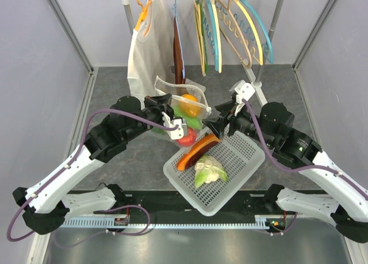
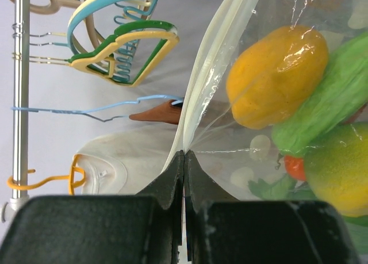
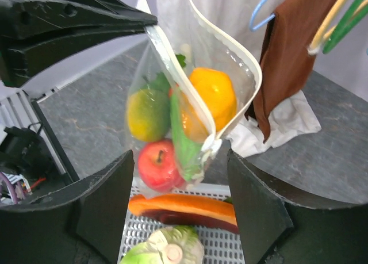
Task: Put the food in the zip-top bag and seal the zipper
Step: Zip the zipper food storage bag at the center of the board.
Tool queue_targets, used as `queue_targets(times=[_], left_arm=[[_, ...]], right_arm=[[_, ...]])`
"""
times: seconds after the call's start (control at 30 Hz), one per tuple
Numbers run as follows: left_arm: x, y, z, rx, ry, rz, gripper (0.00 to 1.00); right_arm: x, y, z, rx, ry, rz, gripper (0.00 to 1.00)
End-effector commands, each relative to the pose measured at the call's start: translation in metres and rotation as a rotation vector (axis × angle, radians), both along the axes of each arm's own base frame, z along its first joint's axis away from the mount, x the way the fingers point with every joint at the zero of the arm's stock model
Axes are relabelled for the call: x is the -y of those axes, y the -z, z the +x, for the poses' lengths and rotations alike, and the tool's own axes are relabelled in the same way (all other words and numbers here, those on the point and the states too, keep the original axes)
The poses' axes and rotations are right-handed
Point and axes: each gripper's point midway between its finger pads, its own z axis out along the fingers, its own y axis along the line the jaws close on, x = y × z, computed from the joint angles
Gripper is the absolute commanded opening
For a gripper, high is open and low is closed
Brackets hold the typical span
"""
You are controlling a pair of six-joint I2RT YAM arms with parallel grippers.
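Observation:
The zip-top bag (image 1: 179,103), clear with white dots, hangs off the table with its mouth open. My left gripper (image 2: 185,156) is shut on the bag's rim, where the pale zipper (image 3: 230,51) strip runs. Inside the bag are an orange pepper (image 3: 215,94), a yellow-green pepper (image 3: 146,114), a green cucumber (image 3: 184,138) and a red apple (image 3: 156,163). My right gripper (image 3: 177,160) stands open high above the white basket (image 1: 241,155), its fingers either side of the corner of the bag's mouth without touching it. A long orange piece (image 1: 198,151) and a cauliflower (image 1: 210,171) lie in the basket.
Behind the bag, a clothes rack (image 1: 270,28) carries several coloured hangers (image 1: 230,28), a white garment (image 1: 146,51) and a brown cloth (image 3: 293,51). The garment's hem (image 3: 282,126) trails on the grey table near the bag.

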Motion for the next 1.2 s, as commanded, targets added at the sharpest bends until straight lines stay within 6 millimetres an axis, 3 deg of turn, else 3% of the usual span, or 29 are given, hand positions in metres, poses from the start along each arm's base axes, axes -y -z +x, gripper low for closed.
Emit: queue_targets(times=[0.0,0.27,0.4,0.47,0.6,0.7,0.73,0.77,0.9,1.03,1.17], left_arm=[[-0.006,-0.04,0.003,0.023,-0.057,-0.172,0.02],[-0.009,-0.047,0.005,0.001,-0.088,-0.231,0.02],[-0.01,-0.052,0.004,-0.018,-0.095,-0.262,0.02],[-0.011,-0.05,0.004,-0.042,-0.11,-0.281,0.02],[-0.015,-0.04,0.005,-0.086,-0.138,-0.288,0.02],[-0.017,-0.039,0.002,-0.114,-0.14,-0.309,0.02],[-0.018,-0.037,0.001,-0.126,-0.146,-0.313,0.02],[-0.019,-0.036,0.001,-0.132,-0.152,-0.317,0.02],[-0.029,-0.036,0.0,-0.167,-0.176,-0.349,0.02],[-0.031,-0.022,-0.009,-0.252,-0.163,-0.36,0.02],[-0.028,0.005,-0.036,-0.404,-0.09,-0.307,0.55]], right_arm=[[-0.009,-0.012,0.006,0.015,0.004,0.089,0.73],[-0.009,0.006,0.042,-0.081,0.117,0.122,0.66],[-0.015,0.008,0.04,-0.073,0.08,0.157,0.62],[-0.017,0.006,0.043,-0.065,0.08,0.172,0.55],[-0.023,0.009,0.042,-0.048,0.037,0.181,0.51],[-0.026,0.005,0.042,0.016,0.003,0.173,0.31],[-0.027,0.003,0.043,0.03,0.001,0.168,0.12],[-0.026,0.003,0.046,0.037,0.013,0.163,0.03],[-0.018,0.0,0.056,0.09,0.047,0.124,0.0],[-0.017,-0.009,0.053,0.21,-0.017,0.047,0.0],[-0.025,-0.015,0.04,0.282,-0.151,-0.02,0.0]])
